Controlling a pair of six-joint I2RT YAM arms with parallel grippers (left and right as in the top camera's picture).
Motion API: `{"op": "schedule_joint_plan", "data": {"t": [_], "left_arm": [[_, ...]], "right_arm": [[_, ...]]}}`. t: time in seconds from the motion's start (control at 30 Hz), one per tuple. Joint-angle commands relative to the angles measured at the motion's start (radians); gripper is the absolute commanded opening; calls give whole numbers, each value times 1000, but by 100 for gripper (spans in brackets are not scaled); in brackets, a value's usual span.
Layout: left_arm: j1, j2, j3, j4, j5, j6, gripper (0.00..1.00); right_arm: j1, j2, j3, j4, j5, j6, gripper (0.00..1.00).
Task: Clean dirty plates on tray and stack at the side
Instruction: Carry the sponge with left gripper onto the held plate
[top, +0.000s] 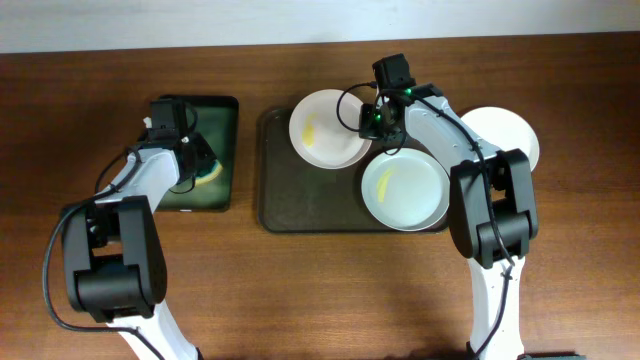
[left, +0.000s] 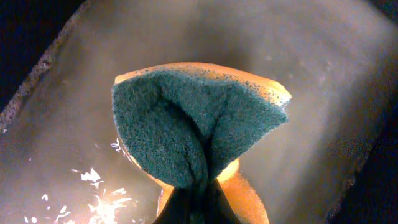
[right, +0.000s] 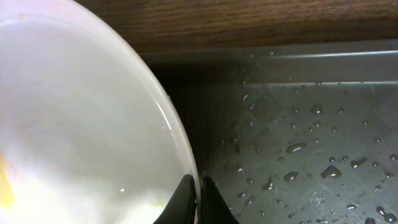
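The dark tray (top: 300, 205) lies at the table's middle. A white plate (top: 322, 130) with a yellow smear is at its back left. My right gripper (top: 372, 122) is shut on this plate's right rim; in the right wrist view the plate (right: 81, 124) is pinched at its rim by the gripper (right: 198, 186) over the wet tray (right: 298, 124). A second smeared plate (top: 405, 188) lies on the tray's right. A third plate (top: 508, 132) rests on the table right of the tray. My left gripper (left: 198, 202) is shut on a green-and-yellow sponge (left: 193, 118) over the basin.
A black, green-bottomed basin (top: 222, 150) stands left of the tray; its wet bottom (left: 323, 74) shows in the left wrist view. Water drops lie on the tray floor (right: 329, 171). The wooden table (top: 320, 290) extends in front of the tray.
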Motion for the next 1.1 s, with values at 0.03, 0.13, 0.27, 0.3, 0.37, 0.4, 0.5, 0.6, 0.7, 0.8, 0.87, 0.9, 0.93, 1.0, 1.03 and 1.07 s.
{"op": "schedule_joint_plan", "data": {"t": [0.03, 0.13, 0.27, 0.3, 0.37, 0.4, 0.5, 0.6, 0.7, 0.8, 0.87, 0.9, 0.93, 1.0, 1.03, 1.07], "left_arm": [[-3, -136, -4, 3, 8, 67, 0], [-5, -219, -4, -5, 28, 67, 0], [-13, -277, -4, -24, 80, 67, 0], [-17, -281, -4, -32, 92, 67, 0], [-21, -281, -5, -43, 124, 68, 0], [-23, -281, -5, -48, 142, 72, 0], [-34, -282, -5, -48, 215, 111, 0], [-49, -287, -5, -52, 235, 119, 0], [-61, -298, -5, -52, 253, 132, 0], [-75, -306, -5, -53, 363, 224, 0], [-101, -306, -5, -62, 426, 243, 0], [-119, -306, -5, -71, 434, 243, 0], [-137, -306, -5, -79, 433, 243, 0], [-180, -306, -5, -81, 433, 243, 0], [-199, -306, -5, -77, 432, 243, 0], [-209, -306, -5, -75, 432, 243, 0]], "right_arm": [[5, -71, -10, -40, -11, -15, 4], [11, -84, -10, -80, -93, -62, 4], [36, -84, -10, -162, -96, -109, 4], [45, -84, -10, -180, -95, -119, 4], [61, -84, -10, -215, -95, -126, 4], [66, -84, -10, -229, -95, -126, 4], [84, -82, -11, -269, -77, -151, 4], [97, -71, -22, -267, -58, -151, 4], [101, -65, -44, -260, -58, -151, 4], [104, -60, -71, -243, -58, -151, 4], [104, -59, -93, -223, -60, -151, 4], [104, -59, -97, -222, -61, -151, 4], [104, -60, -98, -222, -62, -151, 4], [105, -59, -104, -224, -66, -151, 5], [108, -59, -106, -225, -65, -151, 5], [108, -59, -109, -225, -66, -152, 4]]}}
